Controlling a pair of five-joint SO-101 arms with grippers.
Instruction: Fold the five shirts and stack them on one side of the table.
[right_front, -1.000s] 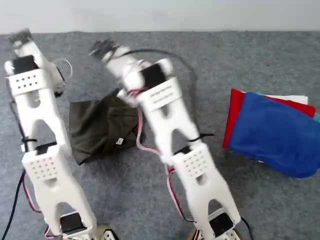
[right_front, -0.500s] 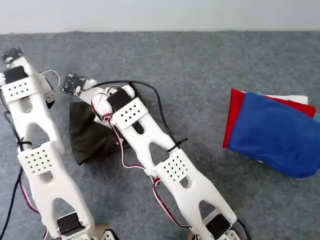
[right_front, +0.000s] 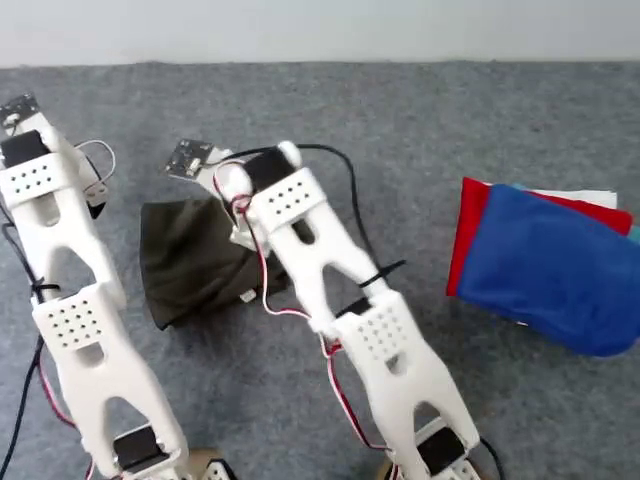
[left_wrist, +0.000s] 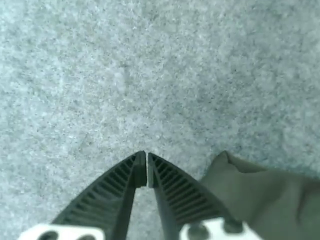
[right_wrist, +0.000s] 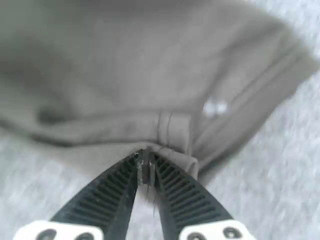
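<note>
Olive shirt (right_front: 190, 262) seen crumpled on grey table (right_front: 450, 130), between 2 arms. Its edge pinched by right gripper (right_wrist: 146, 167), jaws closed tight on fabric. Left gripper (left_wrist: 146, 170) closed, nothing gripped, above bare table just beside shirt corner. Blue shirt (right_front: 550, 270) laid over red shirt (right_front: 468, 235) at table's right side, well apart.

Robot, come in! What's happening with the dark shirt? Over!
Left gripper shut, empty, beside the dark shirt. Right gripper shut on its edge. Folded stack lies apart.
</note>
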